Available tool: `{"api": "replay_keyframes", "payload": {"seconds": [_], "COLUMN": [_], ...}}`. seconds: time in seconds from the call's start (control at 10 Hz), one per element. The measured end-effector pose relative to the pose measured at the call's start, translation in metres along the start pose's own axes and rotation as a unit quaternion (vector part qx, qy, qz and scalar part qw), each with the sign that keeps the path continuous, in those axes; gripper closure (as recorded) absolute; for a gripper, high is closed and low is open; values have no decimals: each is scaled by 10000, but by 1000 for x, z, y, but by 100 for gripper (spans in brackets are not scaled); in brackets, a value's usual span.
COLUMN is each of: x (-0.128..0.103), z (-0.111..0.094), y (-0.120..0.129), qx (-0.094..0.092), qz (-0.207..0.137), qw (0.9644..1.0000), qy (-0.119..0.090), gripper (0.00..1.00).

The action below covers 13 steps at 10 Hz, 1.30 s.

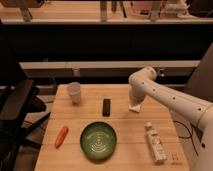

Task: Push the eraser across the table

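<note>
The claw [135,102] is closed and holds nothing. It points down at the table [120,95], about halfway between the middle and the right edge. Right under its tip lies a small white piece [133,108]. I think this is the eraser, and the claw looks to be still well above it, but I cannot be sure. A closed claw makes sense here, because the job is to push and not to pick up, and a closed tip is firm like a poking finger. The arm [175,102] reaches in from the right edge, so a push would most likely go left. A dark block [106,106] lies near the middle, just left of the eraser, and could get bumped. The cup [74,92] stands by the far left corner and the carrot [61,136] lies by the left edge. The green bowl [99,140] sits by the near edge, and the bottle [155,142] lies toward the near right corner. These four are out of the way.
</note>
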Motion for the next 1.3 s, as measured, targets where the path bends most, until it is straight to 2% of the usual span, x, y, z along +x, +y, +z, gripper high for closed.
{"api": "replay_keyframes", "payload": {"seconds": [0.7, 1.0, 1.3], "x": [5, 1, 2], "z": [26, 39, 44], "y": [-5, -10, -14], "qx": [-60, -93, -105], "qz": [-9, -99, -124], "qw": [10000, 9999, 9998], "qy": [37, 64, 80], "gripper": [98, 98, 98]}}
